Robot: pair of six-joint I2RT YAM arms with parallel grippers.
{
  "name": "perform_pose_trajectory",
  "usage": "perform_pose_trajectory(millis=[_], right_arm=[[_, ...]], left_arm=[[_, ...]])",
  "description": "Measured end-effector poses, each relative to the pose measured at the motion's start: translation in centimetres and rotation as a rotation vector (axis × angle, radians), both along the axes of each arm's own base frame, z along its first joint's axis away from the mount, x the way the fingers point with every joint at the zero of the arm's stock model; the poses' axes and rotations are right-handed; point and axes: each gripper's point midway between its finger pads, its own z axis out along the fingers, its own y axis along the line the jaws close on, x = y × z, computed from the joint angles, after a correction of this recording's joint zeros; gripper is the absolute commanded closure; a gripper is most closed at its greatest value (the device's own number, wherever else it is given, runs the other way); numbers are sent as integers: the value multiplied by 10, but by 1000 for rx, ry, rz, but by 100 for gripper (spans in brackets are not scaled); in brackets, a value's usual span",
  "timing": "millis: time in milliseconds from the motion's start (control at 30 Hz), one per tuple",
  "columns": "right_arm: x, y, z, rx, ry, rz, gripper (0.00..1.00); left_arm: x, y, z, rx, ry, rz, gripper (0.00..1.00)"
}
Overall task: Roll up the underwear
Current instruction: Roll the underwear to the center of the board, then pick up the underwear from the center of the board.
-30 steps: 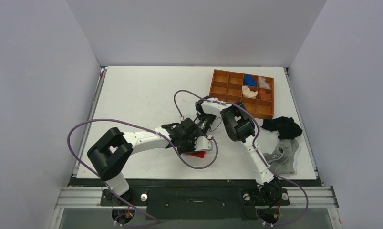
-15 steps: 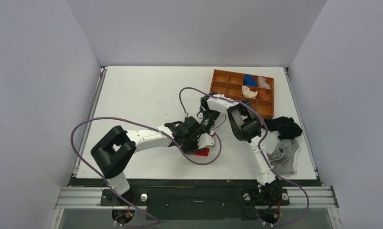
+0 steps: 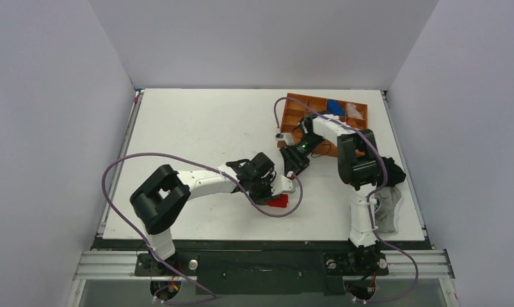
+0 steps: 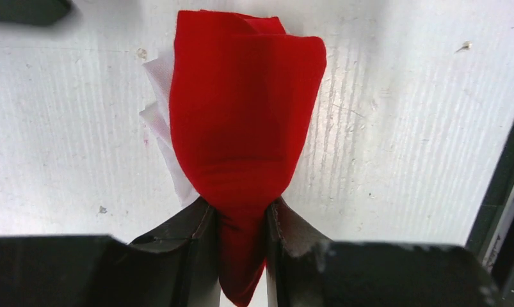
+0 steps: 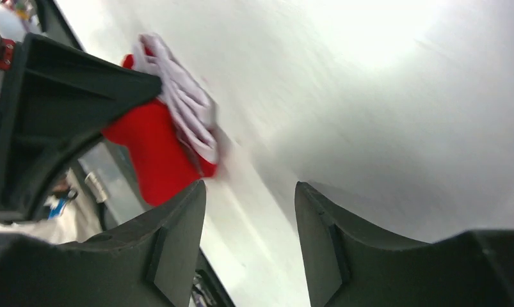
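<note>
Left gripper: fingers narrow, clamped on the tapered end of the bright red fabric underwear with white trim. The red cloth fills the gap between the two black fingers.

Underwear: a rolled, tapering bundle lying on the white table. Folded layers of white trim stick out along one side of the roll. Seen from above, the bundle lies close to the near edge of the table, about midway across its width, right at the left gripper's tip.

Right gripper: fingers set apart, with only bare table visible between them. It is near the bundle on the far side, and it does not touch the cloth. In its own camera view the red roll lies ahead and to the left of the fingertips.

Other items: an orange compartmented tray stands at the far right of the table. A crumpled black garment lies at the right edge. A grey garment lies just in front of it, near the right arm.
</note>
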Motion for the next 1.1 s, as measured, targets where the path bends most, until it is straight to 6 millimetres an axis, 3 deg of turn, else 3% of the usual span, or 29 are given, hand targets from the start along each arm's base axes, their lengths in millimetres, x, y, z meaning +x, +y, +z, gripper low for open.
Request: perform_pose_trajectory(millis=[167, 367, 600, 900, 1100], right_arm=[[34, -57, 13, -30, -178, -168, 49], [39, -97, 43, -53, -373, -288, 48], [13, -107, 66, -49, -547, -309, 47], [-29, -118, 79, -74, -748, -288, 45], [-49, -101, 77, -100, -871, -129, 44]], left_arm=[[1, -3, 0, -9, 77, 3, 100], [4, -5, 0, -14, 171, 22, 100], [7, -14, 0, -13, 285, 37, 100], [13, -20, 0, -40, 533, 68, 100], [14, -21, 1, -40, 618, 93, 100]])
